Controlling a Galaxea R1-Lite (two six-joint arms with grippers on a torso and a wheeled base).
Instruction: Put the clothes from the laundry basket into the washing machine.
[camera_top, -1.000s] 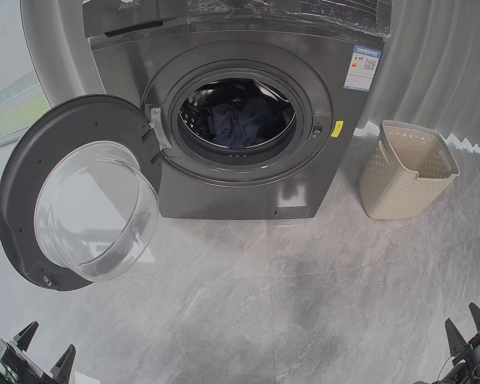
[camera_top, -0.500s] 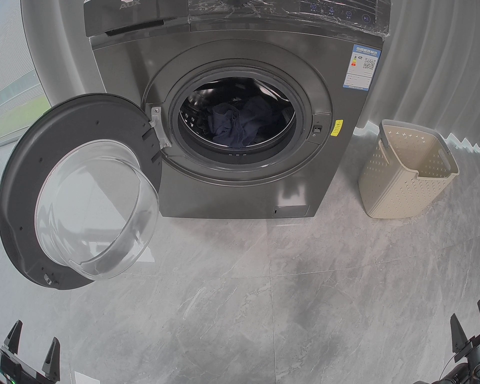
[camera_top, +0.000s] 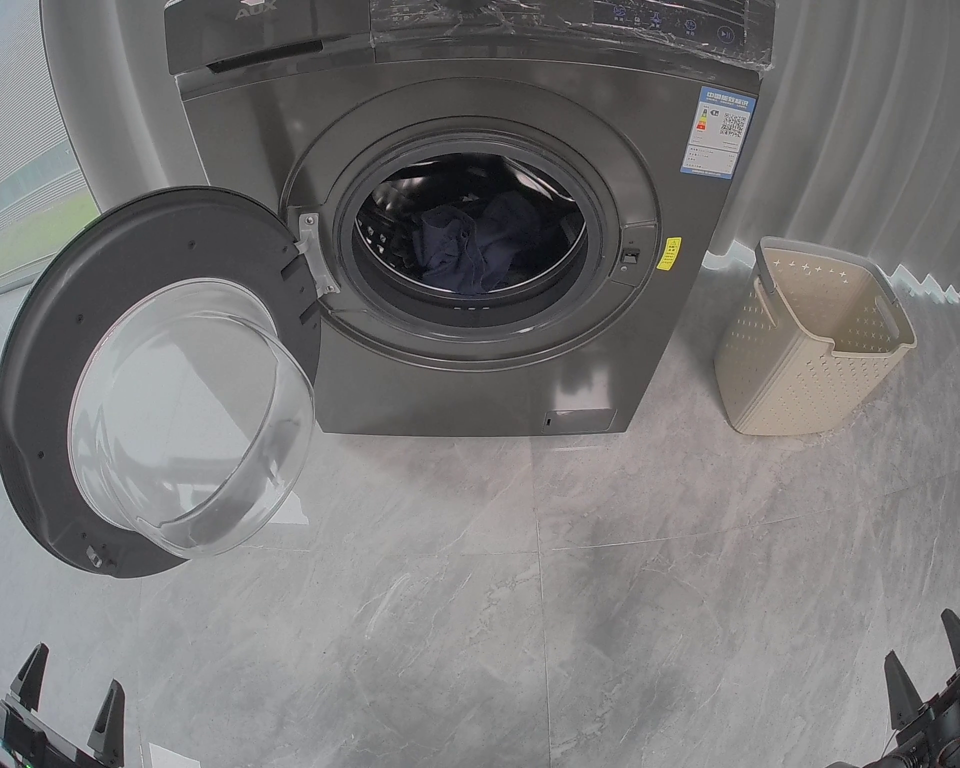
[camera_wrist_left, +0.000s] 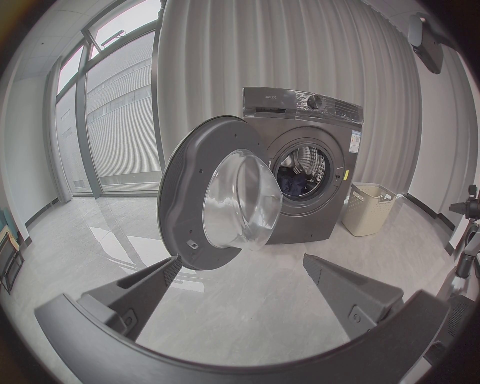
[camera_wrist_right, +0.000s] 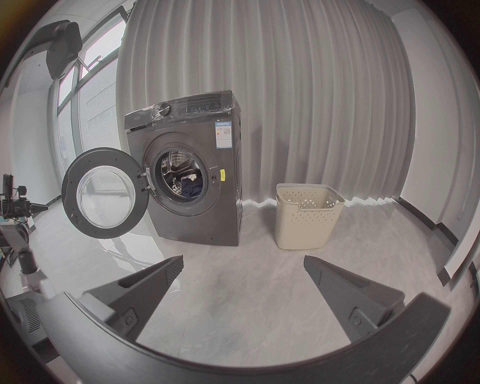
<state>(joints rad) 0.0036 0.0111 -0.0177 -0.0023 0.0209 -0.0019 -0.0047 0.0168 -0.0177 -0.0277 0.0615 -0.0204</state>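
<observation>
While they hang empty, grippers (camera_wrist_left: 241, 257) (camera_wrist_right: 243, 257) gape wide.

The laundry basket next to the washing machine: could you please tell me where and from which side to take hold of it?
Grip the laundry basket by its top rim, on the side away from the washing machine, coming down with the right gripper. It stands upright, mouth open upward, so that thin rim should fit between the open fingers; its walls look too wide.
</observation>
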